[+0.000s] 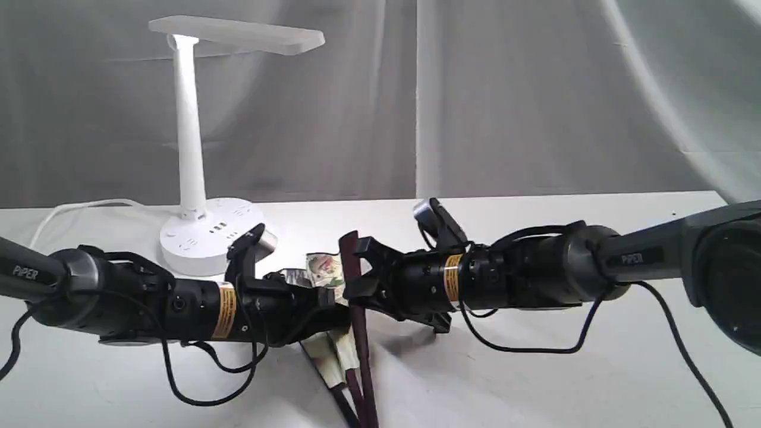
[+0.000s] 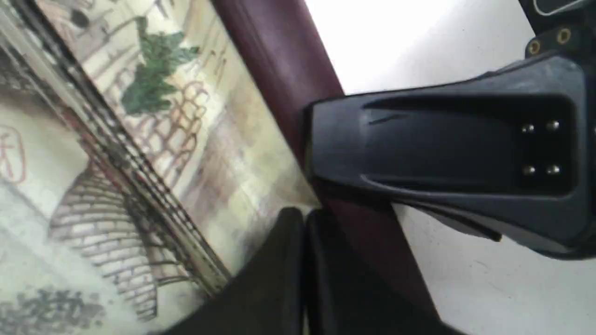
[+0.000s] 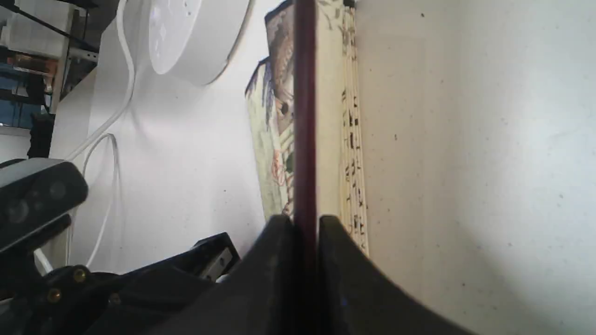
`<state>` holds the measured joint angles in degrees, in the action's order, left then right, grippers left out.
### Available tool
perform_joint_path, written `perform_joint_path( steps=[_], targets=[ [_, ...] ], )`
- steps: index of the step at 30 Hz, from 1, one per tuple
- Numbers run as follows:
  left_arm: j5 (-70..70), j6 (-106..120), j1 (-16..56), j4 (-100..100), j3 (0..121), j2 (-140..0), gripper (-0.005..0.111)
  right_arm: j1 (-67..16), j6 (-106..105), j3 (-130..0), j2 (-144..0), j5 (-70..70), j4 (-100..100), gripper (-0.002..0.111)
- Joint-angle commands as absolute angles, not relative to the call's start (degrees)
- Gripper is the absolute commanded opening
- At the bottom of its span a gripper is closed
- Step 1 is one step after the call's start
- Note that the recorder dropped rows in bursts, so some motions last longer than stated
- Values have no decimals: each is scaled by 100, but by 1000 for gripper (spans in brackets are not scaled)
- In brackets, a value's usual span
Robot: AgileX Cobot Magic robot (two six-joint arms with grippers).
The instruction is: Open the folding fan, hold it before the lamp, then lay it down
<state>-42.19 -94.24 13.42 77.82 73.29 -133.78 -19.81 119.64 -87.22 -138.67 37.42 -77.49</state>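
Fan (image 1: 360,333) barely open, slightly tilted at lower centre of exterior frame, a few pleats showing. Right gripper (image 3: 306,228) clamped on its maroon outer rib. Left gripper (image 2: 303,223) pinched on the fan just beside it. Lamp (image 1: 189,137) upper left, behind both.

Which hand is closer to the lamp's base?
The left hand, on the lamp side of the folding fan; the right hand grips from the opposite side.

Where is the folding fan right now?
In the exterior view the folding fan is low at centre, barely opened, between the left gripper and the right gripper, just right of the lamp.
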Motion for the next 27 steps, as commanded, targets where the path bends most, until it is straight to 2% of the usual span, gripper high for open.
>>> perform_joint_path(
  steps=[1,5,14,18,27],
  targets=[
    [-3917,-9431,1421,8319,7227,-13523,0,-1919,11955,-8604,-14168,3602,-8001,0],
    [-4346,-9431,1394,8321,7227,-13523,0,-1823,11955,-8604,-14168,4139,-7881,0],
    [-6996,-9202,798,8307,7227,-13233,0,-1584,11955,-8604,-14168,5252,-7582,0],
    [-6996,-9319,626,8615,7227,-12928,0,-1584,11955,-8604,-14168,5395,-7321,0],
    [-6996,-9182,459,9228,7008,-12103,0,-1309,11955,-8604,-14168,6799,-7019,0]
  ],
)
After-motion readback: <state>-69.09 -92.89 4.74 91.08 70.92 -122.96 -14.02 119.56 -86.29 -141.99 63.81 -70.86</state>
